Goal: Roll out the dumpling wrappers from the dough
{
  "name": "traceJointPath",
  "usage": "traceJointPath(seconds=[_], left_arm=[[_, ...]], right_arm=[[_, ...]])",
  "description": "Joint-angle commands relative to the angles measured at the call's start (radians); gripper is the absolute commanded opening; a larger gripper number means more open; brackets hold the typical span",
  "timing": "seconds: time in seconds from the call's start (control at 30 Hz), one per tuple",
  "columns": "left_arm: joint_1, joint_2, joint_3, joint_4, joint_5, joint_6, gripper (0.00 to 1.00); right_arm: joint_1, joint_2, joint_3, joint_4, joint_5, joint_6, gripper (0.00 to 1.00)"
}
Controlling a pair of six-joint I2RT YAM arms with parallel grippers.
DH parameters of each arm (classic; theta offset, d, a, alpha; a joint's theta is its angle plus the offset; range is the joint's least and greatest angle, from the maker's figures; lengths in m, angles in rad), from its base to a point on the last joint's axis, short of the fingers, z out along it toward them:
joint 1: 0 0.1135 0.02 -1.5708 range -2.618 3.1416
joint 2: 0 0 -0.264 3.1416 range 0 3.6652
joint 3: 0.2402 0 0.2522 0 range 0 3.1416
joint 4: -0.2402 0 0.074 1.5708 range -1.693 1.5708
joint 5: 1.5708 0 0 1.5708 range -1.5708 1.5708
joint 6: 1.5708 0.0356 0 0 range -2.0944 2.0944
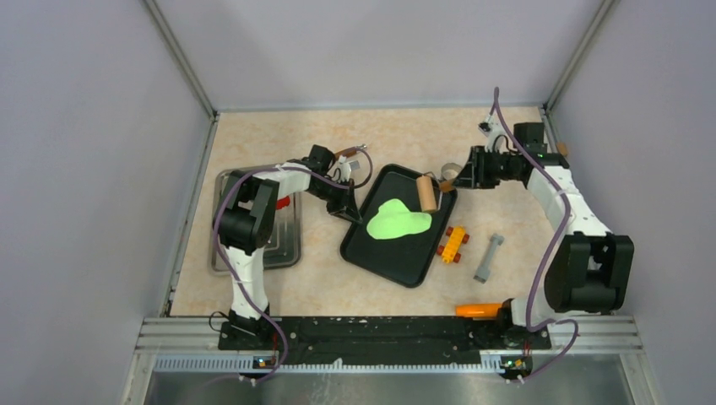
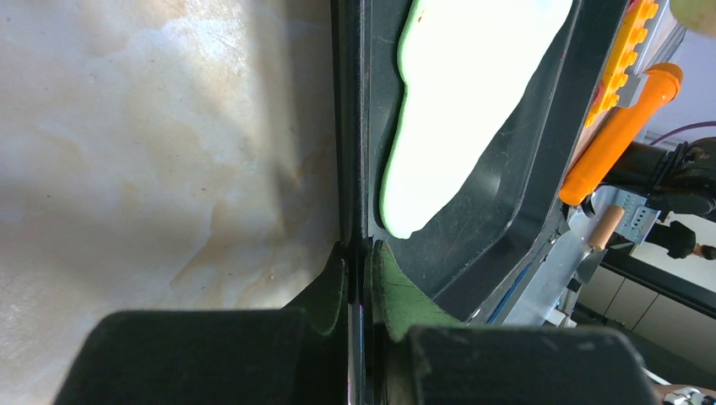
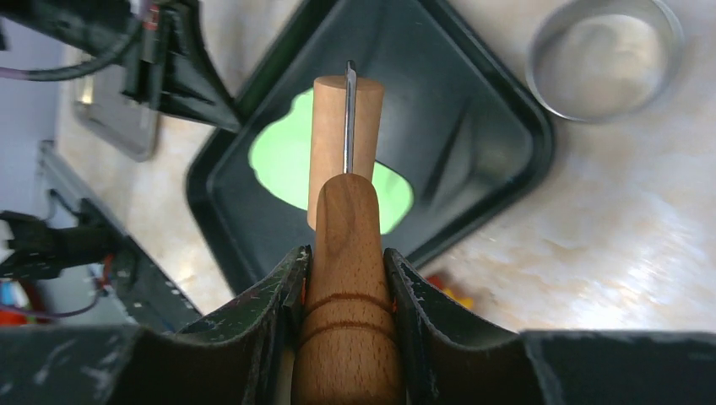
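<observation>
As the overhead camera looks down on both arms, table (image 1: 355, 135): a beige marbled top with the black tray near its middle.
Black tray (image 1: 397, 260): rectangular and set at a slant. A silver tray (image 1: 287, 240) lies to its left.
Dough (image 1: 397, 221): a flattened lime-green blob with a wavy outline. It lies inside the black tray, between the two grippers.
Left gripper (image 1: 348, 207): at the black tray's left rim, with its fingers closed together on that rim. The dough lies near it inside the tray, and they do not touch.
Right gripper (image 1: 456, 175): at the black tray's far right corner, clamped on the wooden handle of the rolling pin (image 1: 427, 194). The dough lies beyond the roller from it.
Roller: over the dough's right edge inside the black tray. Whether it touches the dough cannot be told.
Left wrist view only: the left gripper (image 2: 359, 253) pinches the tray rim edge-on. The dough (image 2: 473, 93) looks washed-out pale with a green border. An orange tool (image 2: 621, 131) shows past the tray.
Right wrist view only: the right gripper (image 3: 346, 253) presses both sides of the handle. A metal ring cutter (image 3: 604, 111) sits on the table just off the tray's corner.
Small items: yellow and red toy bricks (image 1: 453, 243) lie just right of the black tray. A grey piece (image 1: 488, 257) lies further right.
</observation>
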Motion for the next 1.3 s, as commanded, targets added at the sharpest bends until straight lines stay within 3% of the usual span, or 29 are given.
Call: traceJointPath(seconds=[0.0,0.3,0.73,1.27], left_arm=[[-0.007,0.018,0.031,-0.021,-0.003,0.025,0.0],[-0.008,0.009,0.027,-0.026,-0.013,0.03,0.0],[-0.008,-0.016,0.008,-0.031,-0.026,0.041,0.0],[-0.008,-0.032,-0.004,-0.031,-0.041,0.054,0.0]], right_arm=[[0.017,0.044,0.05,0.106,-0.184,0.143,0.0],[0.043,0.187,0.033,0.151,-0.202,0.222,0.0],[0.134,0.386,0.04,0.12,-0.078,0.18,0.0],[0.306,0.487,0.101,0.186,-0.083,0.235,0.0]])
